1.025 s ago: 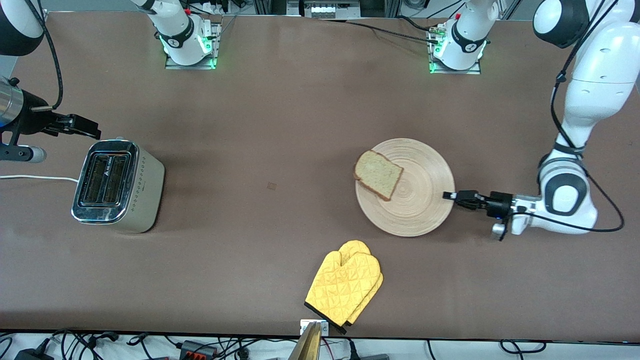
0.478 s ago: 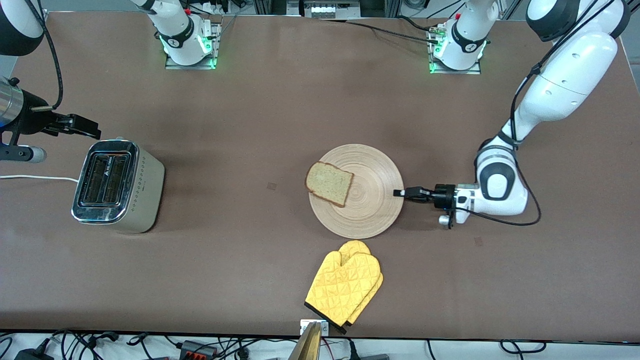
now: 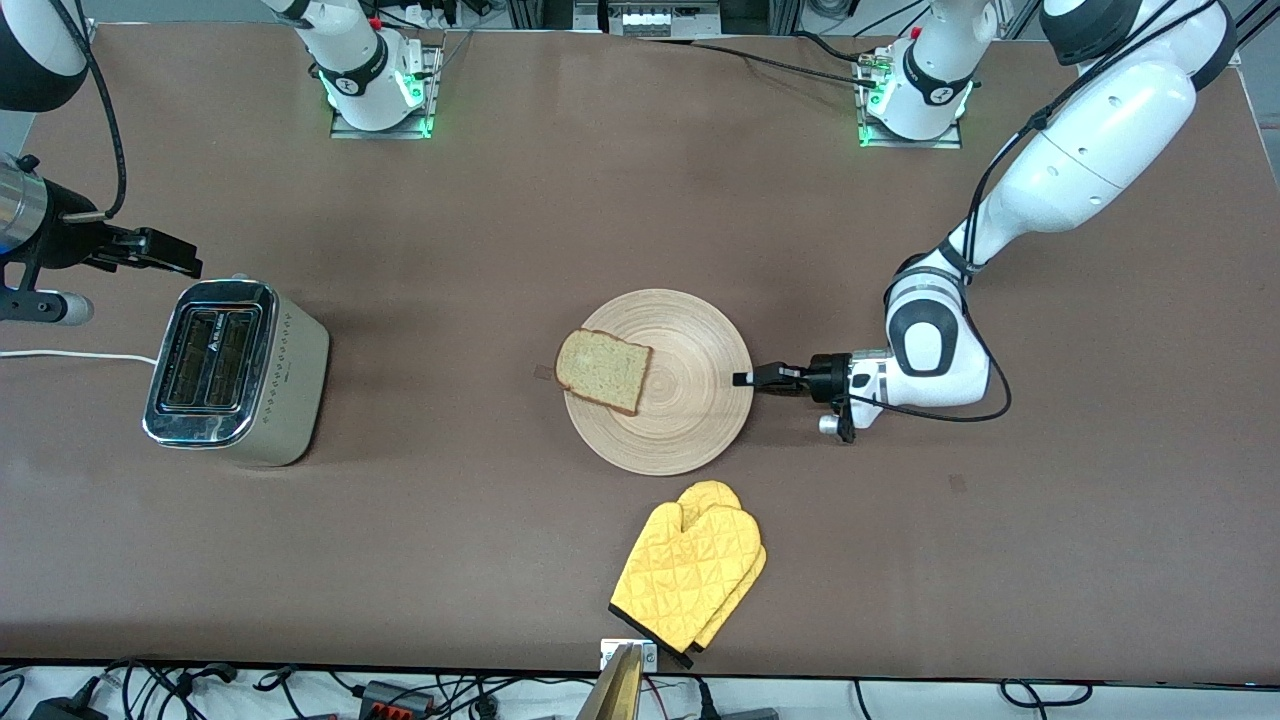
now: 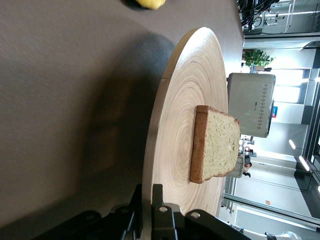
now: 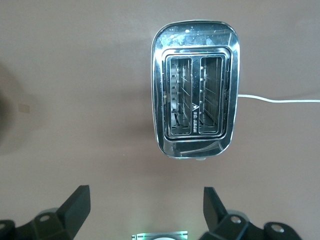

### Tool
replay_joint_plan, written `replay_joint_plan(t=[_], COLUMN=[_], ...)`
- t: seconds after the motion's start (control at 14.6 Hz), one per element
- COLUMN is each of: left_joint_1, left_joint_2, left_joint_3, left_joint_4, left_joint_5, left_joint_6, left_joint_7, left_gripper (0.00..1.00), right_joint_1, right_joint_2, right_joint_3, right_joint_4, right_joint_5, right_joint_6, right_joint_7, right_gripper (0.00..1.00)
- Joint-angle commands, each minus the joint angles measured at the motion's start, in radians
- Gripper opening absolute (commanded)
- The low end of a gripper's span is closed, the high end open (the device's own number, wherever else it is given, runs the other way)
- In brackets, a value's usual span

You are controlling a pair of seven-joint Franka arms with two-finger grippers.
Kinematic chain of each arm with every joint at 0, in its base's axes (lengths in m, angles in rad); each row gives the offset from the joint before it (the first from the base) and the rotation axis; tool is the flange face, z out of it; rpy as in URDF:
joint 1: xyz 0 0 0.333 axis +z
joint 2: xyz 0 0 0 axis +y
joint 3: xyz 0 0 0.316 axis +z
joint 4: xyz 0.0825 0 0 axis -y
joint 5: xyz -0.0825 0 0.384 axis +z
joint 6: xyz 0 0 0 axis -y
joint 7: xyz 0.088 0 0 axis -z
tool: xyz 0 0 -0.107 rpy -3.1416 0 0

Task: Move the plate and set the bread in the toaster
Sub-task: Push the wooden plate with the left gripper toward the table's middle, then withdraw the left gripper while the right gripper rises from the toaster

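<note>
The plate (image 3: pixel 660 381), bread (image 3: pixel 603 371) on it, lay mid-table, well apart from the toaster (image 3: pixel 237 372), its rim clamped by the left pincer (image 3: pixel 745 378). It was best kept level. The right pincer (image 3: pixel 170 256) waited open above the toaster.

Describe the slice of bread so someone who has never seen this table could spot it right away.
Find the big round pale wooden plate near the middle of the brown table, with the left claw at its rim. The bread lies on the plate's edge toward the toaster, slightly overhanging. It is the only squarish, dark-crusted thing; the yellow oven mitt lies nearer the camera.
</note>
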Motion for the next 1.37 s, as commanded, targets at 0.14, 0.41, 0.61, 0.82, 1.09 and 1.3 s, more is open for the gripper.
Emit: replay_joint_plan(t=[0.14, 0.41, 0.61, 0.82, 1.09, 1.3], left_joint_1=[-0.036, -0.031, -0.019, 0.024, 0.155, 0.243], left_joint_2=[-0.034, -0.011, -0.014, -0.027, -0.038, -0.034], left_joint_3=[-0.009, -0.009, -0.006, -0.004, 0.004, 0.008], left_joint_4=[-0.025, -0.027, -0.030, -0.028, 0.001, 0.109], left_joint_5=[-0.044, -0.044, -0.044, -0.039, 0.102, 0.353], left_joint_6=[0.003, 0.001, -0.008, -0.046, -0.224, -0.358], left_joint_7=[0.027, 0.068, 0.068, 0.065, 0.064, 0.052], left_gripper=[0.00, 0.24, 1.00, 1.00, 1.00, 1.00], right_joint_1=[0.006, -0.007, -0.003, 0.005, 0.008, 0.016], right_joint_2=[-0.007, 0.015, 0.018, 0.018, 0.033, 0.055], right_joint_3=[0.012, 0.001, 0.001, 0.003, 0.012, 0.012], right_joint_4=[0.007, 0.002, -0.004, -0.005, -0.015, -0.013], right_joint_5=[0.014, 0.122, 0.122, 0.122, 0.129, 0.130], right_joint_6=[-0.024, -0.029, -0.032, -0.041, -0.038, -0.043], right_joint_7=[0.007, 0.008, 0.013, 0.015, 0.015, 0.011], right_gripper=[1.00, 1.00, 1.00, 1.00, 1.00, 1.00])
